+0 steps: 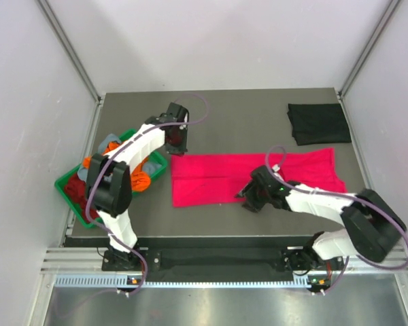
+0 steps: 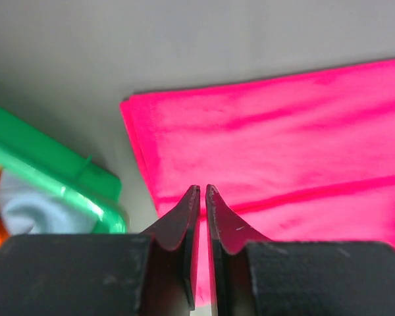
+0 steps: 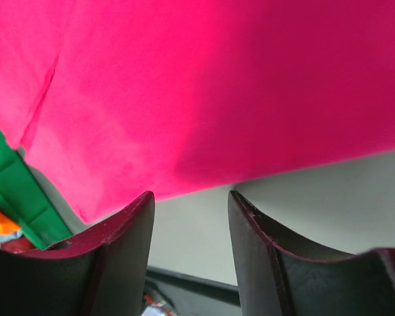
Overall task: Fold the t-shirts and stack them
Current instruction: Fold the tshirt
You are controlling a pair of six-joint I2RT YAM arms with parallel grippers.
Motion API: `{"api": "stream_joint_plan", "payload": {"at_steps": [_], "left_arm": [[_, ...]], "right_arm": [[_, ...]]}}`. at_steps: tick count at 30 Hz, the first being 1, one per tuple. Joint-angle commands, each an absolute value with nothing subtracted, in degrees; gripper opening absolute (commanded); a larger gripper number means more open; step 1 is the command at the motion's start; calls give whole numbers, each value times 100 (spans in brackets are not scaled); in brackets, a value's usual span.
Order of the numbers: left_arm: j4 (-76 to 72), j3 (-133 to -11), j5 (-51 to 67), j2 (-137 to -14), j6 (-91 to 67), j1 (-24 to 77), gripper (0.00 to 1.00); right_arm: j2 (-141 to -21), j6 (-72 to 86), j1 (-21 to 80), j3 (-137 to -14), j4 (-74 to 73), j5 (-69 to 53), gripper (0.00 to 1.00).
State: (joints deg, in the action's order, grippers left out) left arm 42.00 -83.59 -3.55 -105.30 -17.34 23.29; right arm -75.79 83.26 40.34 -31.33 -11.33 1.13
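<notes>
Pressed almost together with only a thin slit between them, the left fingers point(image 2: 192, 210) hang over the far left corner of the pink-red t-shirt point(image 1: 251, 173); the cloth below lies flat and none of it shows pinched in the slit. At the shirt's near edge the right fingers point(image 3: 128, 237) stand well apart and released, with bare counter point(image 1: 245, 122) between their tips and the hem just past them. This shirt is spread as a long band across the middle of the counter, folded lengthwise with a crease along it. A black t-shirt point(image 1: 318, 122) lies folded at the far right corner, well apart from the pink one. On the left, a green tray point(image 1: 66, 197) holds a crumpled orange tee point(image 1: 141, 180), a dark red tee point(image 1: 75, 187) and a grey-blue tee point(image 1: 109, 142), partly hidden under the left arm.
</notes>
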Motion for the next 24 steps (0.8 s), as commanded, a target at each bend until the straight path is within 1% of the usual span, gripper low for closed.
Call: {"api": "stream_joint_plan", "payload": {"at_steps": [1, 5, 8, 16, 24], "left_arm": [[4070, -8395, 139, -9669, -1670, 2347, 14], [3157, -7552, 501, -9159, -1749, 2338, 15], [3059, -7216, 632, -9044, -1811, 2312, 15], [3068, -7190, 651, -8903, -1784, 2215, 15], [3261, -7269, 694, -9158, -1855, 2092, 15]], "right_arm": [[-8102, 9147, 4639, -3656, -563, 220, 49], [-8542, 9676, 5078, -4006, -439, 421, 50], [-8859, 10010, 5325, -4279, -536, 562, 50], [-9325, 10415, 5484, -4552, -720, 764, 50], [-9580, 10494, 5643, -4834, -1028, 949, 48]]}}
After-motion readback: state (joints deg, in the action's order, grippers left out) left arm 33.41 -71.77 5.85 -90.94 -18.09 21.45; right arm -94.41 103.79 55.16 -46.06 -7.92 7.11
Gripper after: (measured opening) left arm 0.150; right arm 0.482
